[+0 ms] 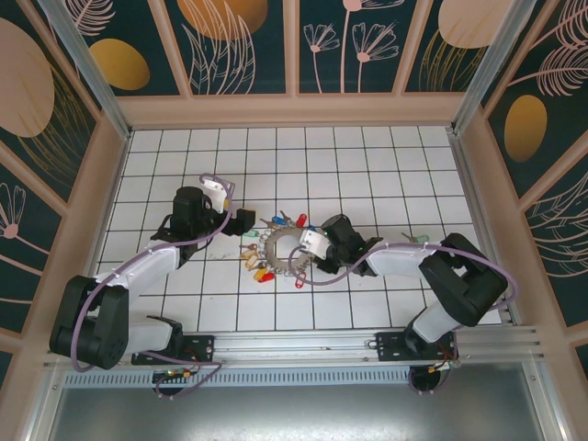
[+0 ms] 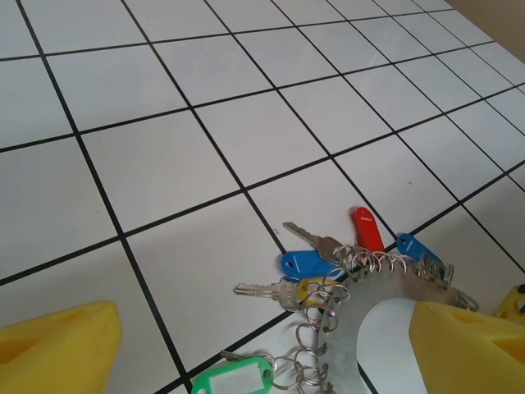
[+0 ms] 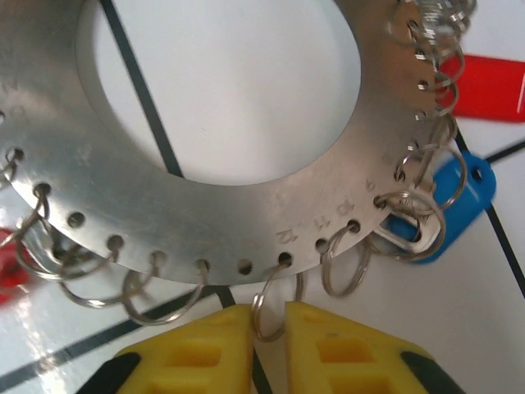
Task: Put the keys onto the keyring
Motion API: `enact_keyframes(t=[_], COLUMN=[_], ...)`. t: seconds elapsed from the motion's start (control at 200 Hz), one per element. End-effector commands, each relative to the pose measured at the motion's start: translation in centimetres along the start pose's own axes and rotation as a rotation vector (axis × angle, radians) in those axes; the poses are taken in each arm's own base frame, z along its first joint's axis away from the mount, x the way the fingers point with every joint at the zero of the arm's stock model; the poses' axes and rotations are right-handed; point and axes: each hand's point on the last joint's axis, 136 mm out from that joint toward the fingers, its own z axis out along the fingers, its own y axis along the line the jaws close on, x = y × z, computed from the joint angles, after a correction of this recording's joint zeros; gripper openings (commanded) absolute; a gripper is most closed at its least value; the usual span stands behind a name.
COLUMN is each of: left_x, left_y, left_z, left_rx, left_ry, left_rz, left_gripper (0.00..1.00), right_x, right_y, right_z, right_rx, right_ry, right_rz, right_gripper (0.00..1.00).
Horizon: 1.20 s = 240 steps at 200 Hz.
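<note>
Yellow right gripper (image 3: pixel 268 312), fingers nearly together, pinches a wire split ring (image 3: pixel 267 287) hanging off the keyring (image 3: pixel 246 213), which is flat brushed metal with a punched rim. Plastic-tagged keys (image 3: pixel 443 193) fan around it. Left gripper (image 2: pixel 264 320) gapes wide beside it.

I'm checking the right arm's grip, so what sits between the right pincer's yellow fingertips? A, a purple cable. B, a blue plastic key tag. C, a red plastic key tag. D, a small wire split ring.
D: in the right wrist view a small wire split ring, hanging from a hole in the flat silver metal ring, sits in the narrow gap of the right pincer.
</note>
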Motion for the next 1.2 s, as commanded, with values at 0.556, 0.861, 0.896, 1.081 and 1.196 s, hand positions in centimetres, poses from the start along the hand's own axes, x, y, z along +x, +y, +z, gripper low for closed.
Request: enact_keyframes(t=[0.556, 0.861, 0.896, 1.081, 1.196], left_x=[-0.7, -0.4, -0.4, -0.3, -0.3], left_y=[-1.8, -1.9, -1.9, -1.8, -1.8], left_z=[0.0, 0.3, 0.3, 0.2, 0.2], left_rx=[0.092, 0.101, 0.1, 0.095, 0.093], left_ry=[-0.04, -0.032, -0.032, -0.031, -0.031], left_rz=[0.045, 0.055, 0.056, 0.061, 0.064], left_gripper=[0.89, 0.89, 0.89, 0.89, 0.89], right_x=[1.3, 0.6, 0.5, 0.9, 1.1], right_y=[-0.9, -1.3, -1.3, 0.1, -0.3], right_z=[-0.5, -0.2, -0.2, -0.9, -1.0], right_rx=[0.033, 0.017, 0.016, -0.029, 0.004], right_ry=[-0.043, -0.067, -0.071, -0.079, -0.079], right_rz=[0.038, 0.004, -0.004, -0.089, -0.12], right_gripper=[0.18, 0.26, 0.29, 0.37, 0.41])
